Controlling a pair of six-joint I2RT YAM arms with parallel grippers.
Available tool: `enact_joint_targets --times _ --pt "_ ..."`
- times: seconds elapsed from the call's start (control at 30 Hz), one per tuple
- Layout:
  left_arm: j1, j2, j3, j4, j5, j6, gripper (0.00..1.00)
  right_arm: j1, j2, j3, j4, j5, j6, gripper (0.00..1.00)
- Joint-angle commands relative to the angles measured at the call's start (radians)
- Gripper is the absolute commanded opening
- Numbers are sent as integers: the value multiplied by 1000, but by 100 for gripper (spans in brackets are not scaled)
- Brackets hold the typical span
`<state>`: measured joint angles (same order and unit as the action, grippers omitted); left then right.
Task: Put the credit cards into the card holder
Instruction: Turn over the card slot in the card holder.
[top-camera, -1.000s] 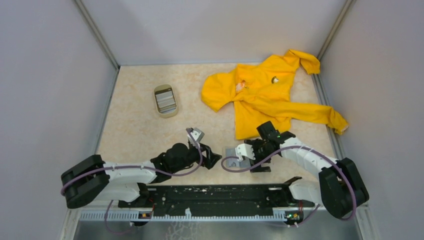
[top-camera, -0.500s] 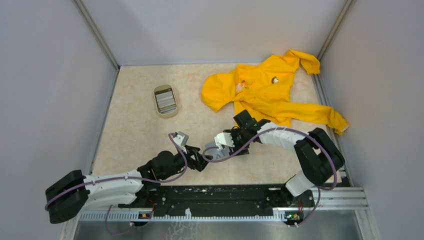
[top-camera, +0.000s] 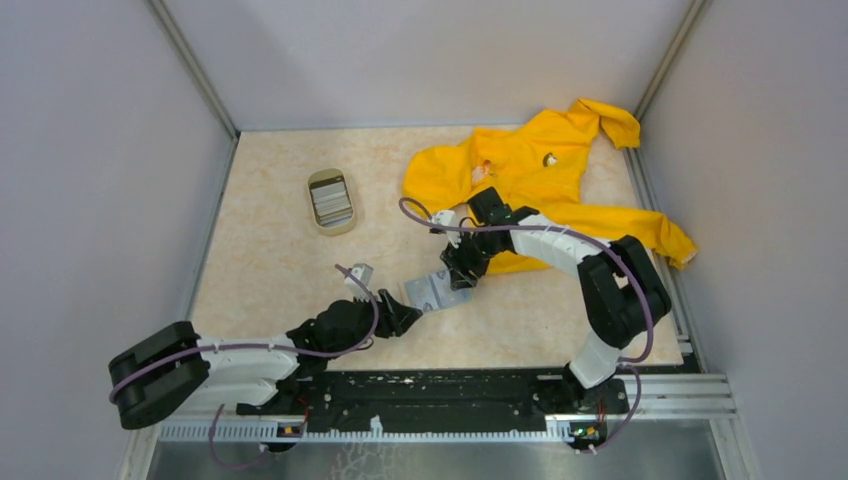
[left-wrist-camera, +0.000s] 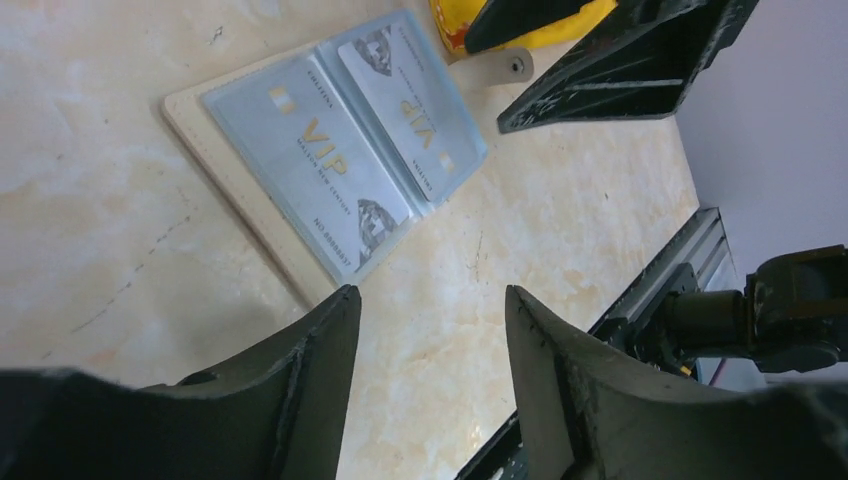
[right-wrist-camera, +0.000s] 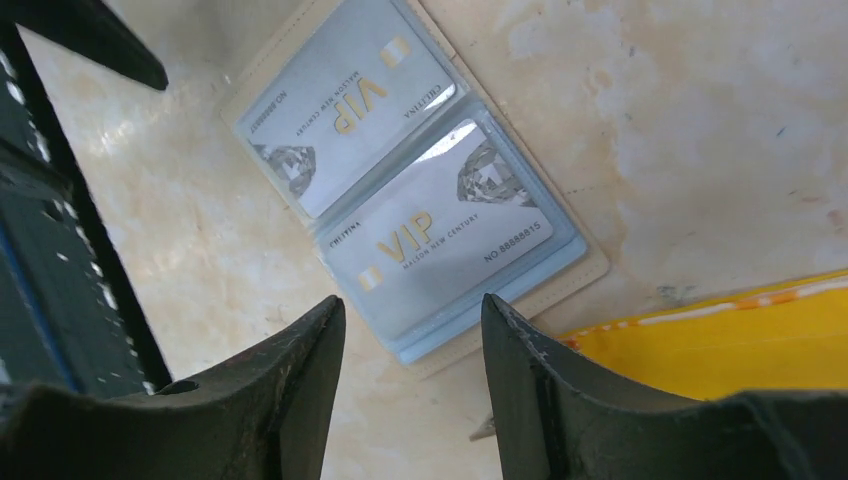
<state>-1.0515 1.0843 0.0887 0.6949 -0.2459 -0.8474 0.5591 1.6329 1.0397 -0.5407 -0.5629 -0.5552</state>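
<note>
Two credit cards (right-wrist-camera: 440, 235) sit in clear sleeves of open card holder (right-wrist-camera: 592, 268) on worktop (left-wrist-camera: 90, 230). Left end effector (left-wrist-camera: 430, 300) and right end effector (right-wrist-camera: 412, 305) released, empty, close above. Risk: descending finger snags sleeve edge, drags holder, card slides out. Yellow jacket (right-wrist-camera: 720, 340) crowds holder edge.

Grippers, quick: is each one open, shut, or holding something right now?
Left gripper: open, holding nothing.
Right gripper: open, holding nothing.
</note>
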Motion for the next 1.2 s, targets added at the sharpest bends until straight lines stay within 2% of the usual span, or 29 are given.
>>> enact_joint_targets --times 0.0,0.1,0.23,0.33,0.5,0.53,0.87,1.17 --pt "13 63 101 2 8 -45 57 -34 52 19 15 -78 359 52" --pt "13 98 144 -42 -18 -39 52 -43 50 -8 57 -83 422 52" --pt "17 169 185 -48 -34 -32 51 -61 72 -13 82 -80 460 52" --pt "31 246 226 -41 -15 -29 44 -70 104 -11 80 -115 472 51" --pt "69 369 278 -32 41 -25 19 -70 133 -10 83 -120 482 50" --pt "71 381 286 -37 41 -23 18 -70 136 -10 83 -109 484 50" --pt "71 478 343 -117 11 6 17 -71 145 -12 83 -2 490 53" --pt "71 537 353 -103 19 1 16 -73 179 -18 101 -94 547 54"
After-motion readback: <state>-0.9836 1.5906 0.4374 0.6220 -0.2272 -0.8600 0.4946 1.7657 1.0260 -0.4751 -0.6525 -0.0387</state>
